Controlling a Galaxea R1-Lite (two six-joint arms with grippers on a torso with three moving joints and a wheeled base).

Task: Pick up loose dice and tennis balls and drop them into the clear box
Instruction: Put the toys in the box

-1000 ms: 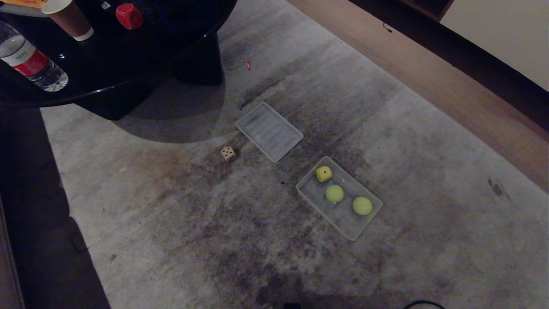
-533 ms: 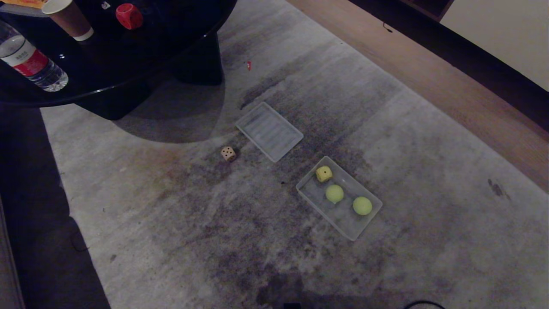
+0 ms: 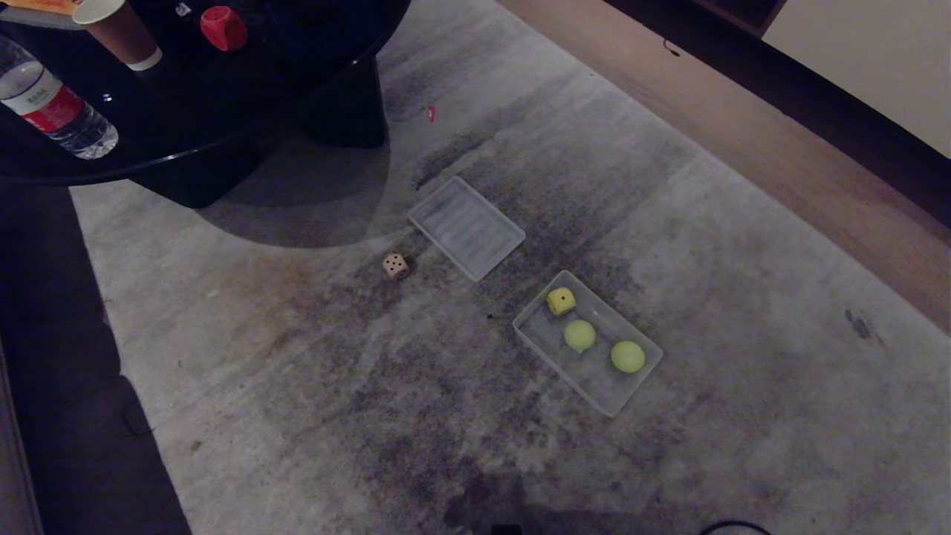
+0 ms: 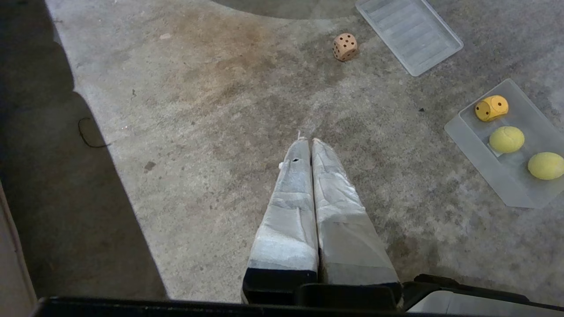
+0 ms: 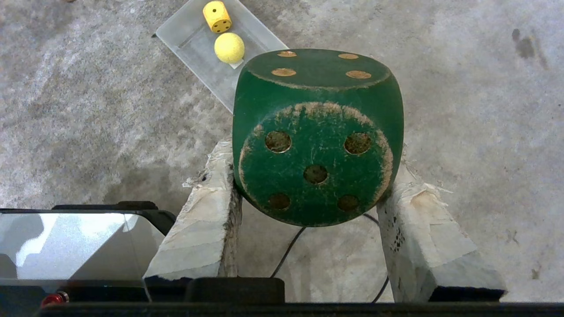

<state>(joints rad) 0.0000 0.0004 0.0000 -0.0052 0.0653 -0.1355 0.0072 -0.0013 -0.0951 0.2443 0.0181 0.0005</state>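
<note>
From the head view, neither arm is showing; a shallow clear plastic box [image 3: 587,343] is sitting on the stained grey carpet [image 3: 312,386], holding a yellow rounded die with dark pips [image 3: 561,300] at its far end and two fuzzy yellow-green tennis balls [image 3: 579,335] in a row behind it. A flat ribbed translucent lid [image 3: 466,227] is lying just beyond the box, and a beige die [image 3: 395,265] is resting loose on the carpet beside the lid's near corner. A red die [image 3: 224,28] is sitting up on the dark glossy round table [image 3: 223,111], near a paper cup [image 3: 119,33] and a plastic water bottle [image 3: 52,104]. In the left wrist view, the left gripper [image 4: 307,141] is hanging over bare carpet with its taped fingers pressed together and holding nothing; the beige die is lying ahead of its tips and slightly towards the box. In the right wrist view, the right gripper [image 5: 315,176] is clamping a worn dark green die with pale pips [image 5: 317,136] between its two taped fingers, roughly half spread. The clear box is lying ahead of that die and off to one side, its long axis running diagonally away, so the right arm looks best placed to carry the green die over the box's free end.
</note>
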